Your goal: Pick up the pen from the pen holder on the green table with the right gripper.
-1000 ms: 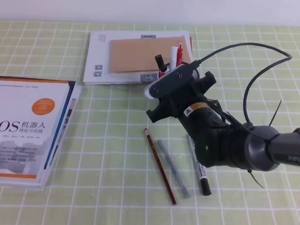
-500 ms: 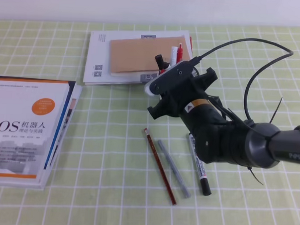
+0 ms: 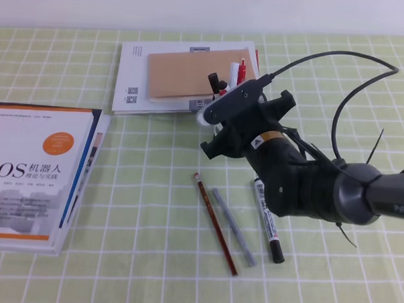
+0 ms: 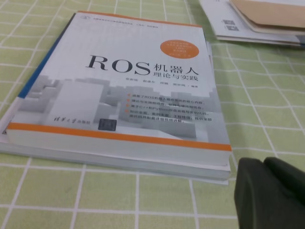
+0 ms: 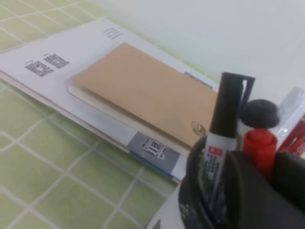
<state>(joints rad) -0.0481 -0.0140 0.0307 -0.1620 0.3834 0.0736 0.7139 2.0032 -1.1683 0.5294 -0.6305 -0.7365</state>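
Note:
In the right wrist view my right gripper (image 5: 269,167) has its two dark fingers (image 5: 240,191) pressed on either side of the pen's red cap (image 5: 259,143), so it is shut on the pen. The pen stands in the black mesh pen holder (image 5: 188,205), beside a black-capped white marker (image 5: 224,124) and a white pen with a red clip (image 5: 295,119). From above, the right gripper (image 3: 224,105) covers most of the holder on the green table (image 3: 150,256); only a bit of the pen's red (image 3: 223,92) shows. A dark part of my left gripper (image 4: 271,195) fills one corner; its fingertips are close together.
A red pencil (image 3: 215,226), a grey pen (image 3: 233,227) and a white marker (image 3: 266,221) lie on the cloth below the right arm. A ROS textbook (image 3: 33,171) lies at the left. A brown notebook (image 3: 185,73) on white booklets sits behind the holder.
The right gripper has shifted slightly right and down over the holder, and its fingers have closed in on the red-capped pen. The loose items on the cloth have stayed put.

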